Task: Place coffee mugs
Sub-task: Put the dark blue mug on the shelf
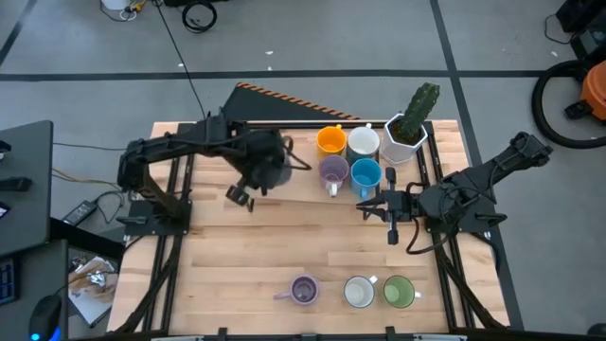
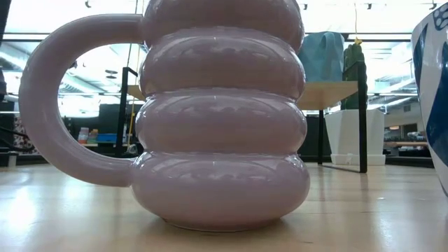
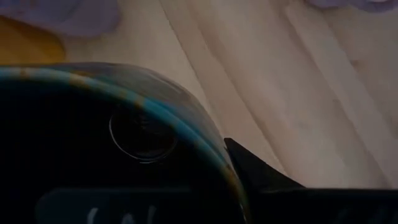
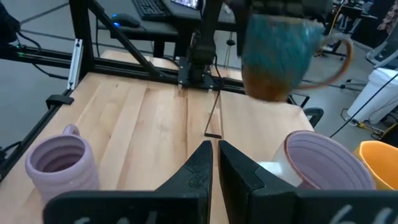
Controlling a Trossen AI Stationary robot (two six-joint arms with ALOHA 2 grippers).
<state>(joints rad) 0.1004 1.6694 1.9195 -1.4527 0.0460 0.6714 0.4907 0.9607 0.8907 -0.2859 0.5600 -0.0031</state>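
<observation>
The left claw (image 1: 268,163) grips a dark teal-brown glazed mug (image 4: 278,56), largely hidden beneath the arm, lifted at nine o'clock from the clustered mugs. The right claw (image 4: 215,155) is closed, empty.

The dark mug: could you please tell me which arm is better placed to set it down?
Left, most likely: the left gripper holds the dark mug lifted above the table, so it only needs lowering. The right gripper is empty, fingers shut, near the blue mug.

Two dark, jointed arms of black links, each ending in a gripper, left (image 1: 240,197) and right (image 1: 377,206), with tapered black fingers (image 4: 194,169).
</observation>
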